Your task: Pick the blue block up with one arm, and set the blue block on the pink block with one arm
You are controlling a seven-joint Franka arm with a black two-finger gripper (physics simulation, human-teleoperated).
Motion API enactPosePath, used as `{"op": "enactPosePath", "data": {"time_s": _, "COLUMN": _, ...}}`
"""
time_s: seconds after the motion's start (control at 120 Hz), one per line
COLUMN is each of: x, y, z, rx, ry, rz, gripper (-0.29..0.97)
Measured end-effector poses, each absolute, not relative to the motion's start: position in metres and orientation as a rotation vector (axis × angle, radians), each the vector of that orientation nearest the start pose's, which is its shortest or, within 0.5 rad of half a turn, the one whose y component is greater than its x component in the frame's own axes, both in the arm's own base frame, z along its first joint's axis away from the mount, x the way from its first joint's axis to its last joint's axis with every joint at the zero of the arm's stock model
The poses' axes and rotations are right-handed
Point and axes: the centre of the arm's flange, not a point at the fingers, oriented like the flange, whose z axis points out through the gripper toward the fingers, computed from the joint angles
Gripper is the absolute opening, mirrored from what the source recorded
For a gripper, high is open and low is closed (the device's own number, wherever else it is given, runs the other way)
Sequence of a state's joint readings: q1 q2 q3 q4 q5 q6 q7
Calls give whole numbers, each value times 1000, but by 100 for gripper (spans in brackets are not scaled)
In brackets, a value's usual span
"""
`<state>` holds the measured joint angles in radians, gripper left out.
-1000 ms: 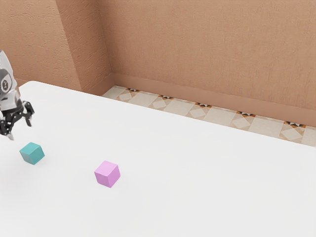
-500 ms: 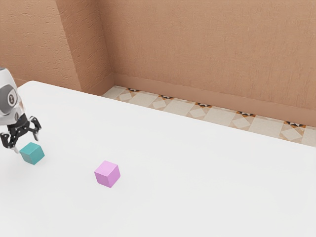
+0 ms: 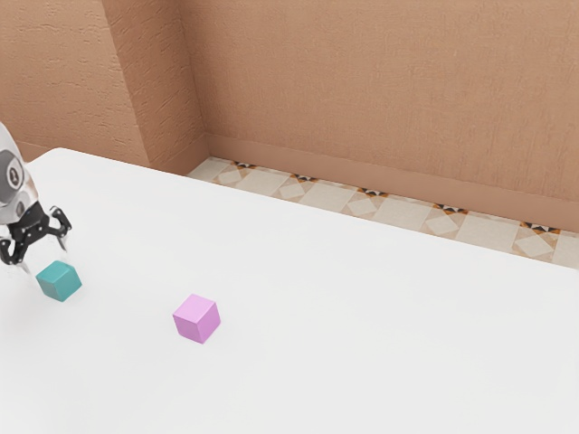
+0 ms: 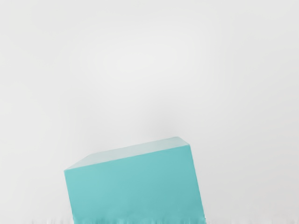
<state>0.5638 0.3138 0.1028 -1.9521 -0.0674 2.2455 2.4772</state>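
No readable text, labels, brands, numbers or signs on any surface.

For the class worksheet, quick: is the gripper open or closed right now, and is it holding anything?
Gripper: open, holding nothing; it hangs just above the blue block.

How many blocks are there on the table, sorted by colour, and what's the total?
blue block, a teal shade: 1
pink block: 1
Total: 2 blocks
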Motion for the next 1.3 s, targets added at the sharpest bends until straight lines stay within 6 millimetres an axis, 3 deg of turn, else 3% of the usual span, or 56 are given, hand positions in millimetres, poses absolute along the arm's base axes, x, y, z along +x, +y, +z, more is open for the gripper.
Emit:
{"op": "enactPosePath", "data": {"time_s": 0.142, "x": 487, "y": 377, "z": 321, "rx": -1992, "ry": 2437, "rz": -41, "gripper": 68}}
{"op": "enactPosePath", "data": {"time_s": 0.825, "x": 481, "y": 381, "z": 258, "rx": -2096, "ry": 2466, "rz": -26, "gripper": 68}}
{"op": "enactPosePath", "data": {"time_s": 0.9, "x": 482, "y": 381, "z": 256, "rx": -2092, "ry": 2459, "rz": -24, "gripper": 62}}
{"op": "enactPosePath", "data": {"time_s": 0.992, "x": 484, "y": 382, "z": 256, "rx": -2085, "ry": 2445, "rz": -23, "gripper": 44}}
{"op": "enactPosePath", "data": {"time_s": 1.108, "x": 486, "y": 383, "z": 259, "rx": -2071, "ry": 2430, "rz": -26, "gripper": 35}}
{"op": "enactPosePath", "data": {"time_s": 1.3, "x": 494, "y": 370, "z": 307, "rx": -1987, "ry": 2394, "rz": -66, "gripper": 35}}
